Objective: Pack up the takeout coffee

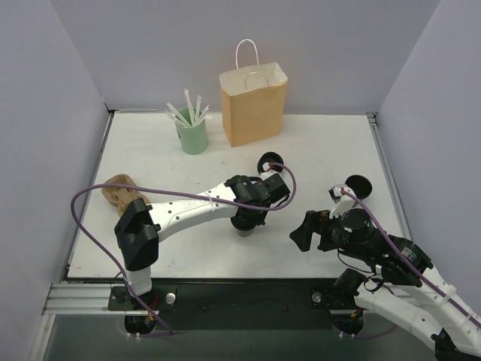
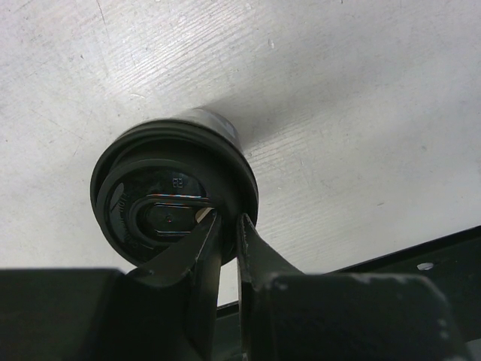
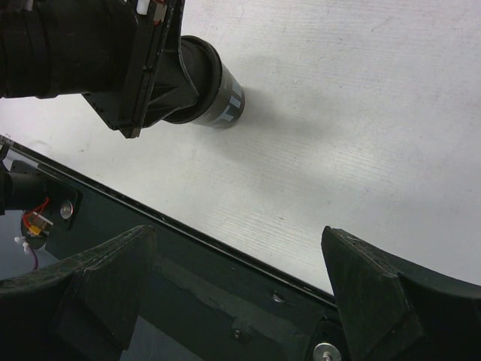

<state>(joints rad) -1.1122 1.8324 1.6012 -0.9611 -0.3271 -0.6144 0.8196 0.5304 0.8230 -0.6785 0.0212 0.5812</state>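
Status: early, nothing packed yet. The takeout coffee [image 2: 174,192] is lidded and sits centre-frame in the top view, slightly below the middle, well apart from the brown paper bag [image 1: 253,105] at the upper centre against the back wall. The left gripper [image 2: 228,218] is clamped on the lid's rim: the wrist view shows one finger inside the lid recess and the other outside the edge, a narrow pinch. I can't tell whether the cup base is on the table [image 1: 323,150] or just off it; in the right wrist view it looks at or very near the surface. The right gripper [image 3: 239,235] is at lower right, jaws spread wide, holding nothing. The bag stands upright with its mouth open and handles up; I can't see inside it. Done, by my read: lid on, grasp made. Left: lift, carry to the bag, lower in, release. The carrier and straws may also belong to the pack, but that's a guess. Count: one black cup with one lid, one paper bag, one mint-green cup [image 1: 193,138] of white straws (several, too bunched to count exactly), one brown pulp carrier [image 1: 116,192] at mid-left, partly hidden by the left arm.
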